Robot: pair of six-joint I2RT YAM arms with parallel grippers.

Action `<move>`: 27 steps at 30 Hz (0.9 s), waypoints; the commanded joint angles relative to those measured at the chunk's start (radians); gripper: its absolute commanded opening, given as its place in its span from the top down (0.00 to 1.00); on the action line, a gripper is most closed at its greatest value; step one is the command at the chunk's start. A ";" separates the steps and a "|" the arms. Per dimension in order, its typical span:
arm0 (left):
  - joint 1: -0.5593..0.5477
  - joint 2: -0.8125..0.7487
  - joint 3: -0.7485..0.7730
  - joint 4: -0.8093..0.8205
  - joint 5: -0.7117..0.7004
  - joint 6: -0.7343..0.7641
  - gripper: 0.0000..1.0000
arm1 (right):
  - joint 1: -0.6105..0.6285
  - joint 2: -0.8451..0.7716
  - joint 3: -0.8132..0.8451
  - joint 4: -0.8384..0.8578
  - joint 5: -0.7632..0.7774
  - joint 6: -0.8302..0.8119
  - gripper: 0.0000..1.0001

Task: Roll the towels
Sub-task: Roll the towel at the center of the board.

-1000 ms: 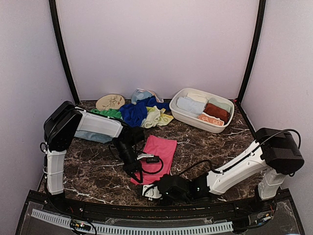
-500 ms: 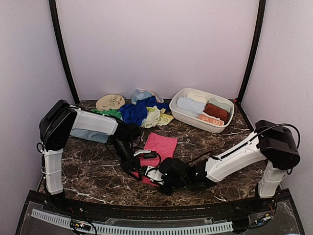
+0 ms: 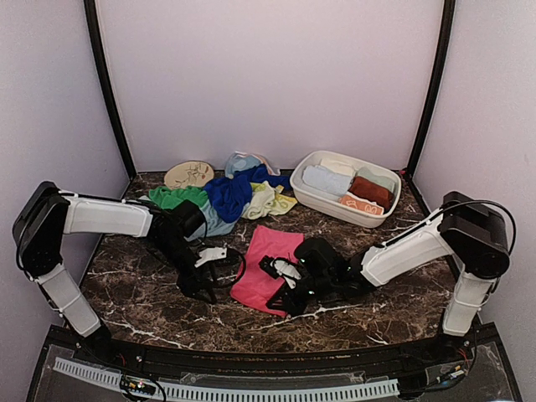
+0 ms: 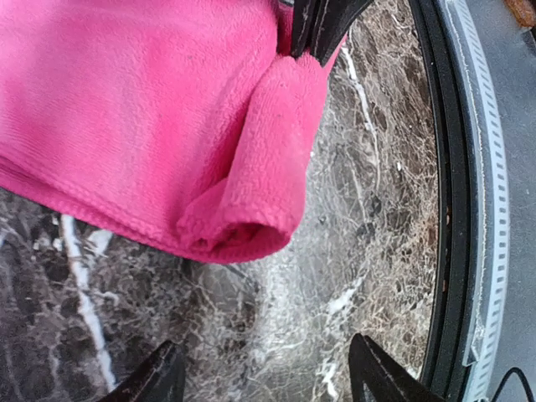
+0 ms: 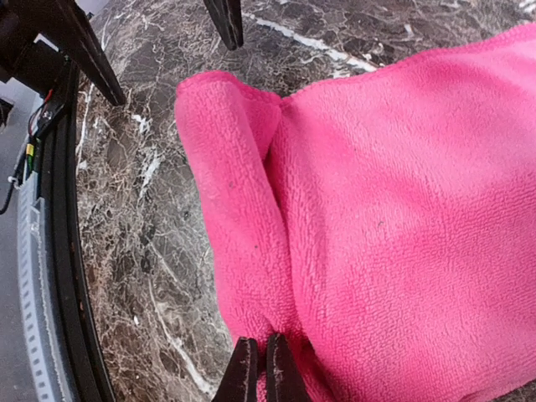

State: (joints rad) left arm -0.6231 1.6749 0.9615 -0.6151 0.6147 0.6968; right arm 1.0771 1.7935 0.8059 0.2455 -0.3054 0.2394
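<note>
Both arms have shifted since a second ago. The left gripper [image 4: 268, 378] has let go and backed off the pink towel [image 3: 272, 249], its jaws spread with nothing between them. The right gripper [image 5: 255, 368] has moved in and pinches the towel's rolled near edge. That towel lies in front of the basin [image 3: 328, 207], seemingly rolled one turn. Left of the basin, loose towels [image 3: 239, 194] lie heaped.

I have both arms stretched low toward each other; left gripper [image 4: 268, 378] hovers with fingers spread wide, right gripper [image 5: 258, 370] clamps the pink towel [image 5: 385, 209].
</note>
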 commanded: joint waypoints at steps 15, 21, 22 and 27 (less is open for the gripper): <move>-0.306 -0.033 0.028 0.186 -0.312 0.177 0.34 | -0.166 0.130 0.065 0.004 -0.461 0.376 1.00; -0.306 -0.011 0.003 0.275 -0.366 0.200 0.36 | -0.173 0.139 0.068 -0.003 -0.475 0.392 1.00; -0.306 -0.013 0.004 0.279 -0.366 0.198 0.36 | -0.175 0.143 0.072 -0.009 -0.478 0.389 1.00; -0.323 -0.027 0.088 0.143 -0.263 0.170 0.42 | -0.184 0.152 0.079 -0.019 -0.486 0.392 1.00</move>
State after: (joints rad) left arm -0.9298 1.6760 0.9859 -0.3870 0.2813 0.8761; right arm 0.9028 1.9221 0.8703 0.2512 -0.7666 0.6155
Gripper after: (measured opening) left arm 0.598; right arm 0.033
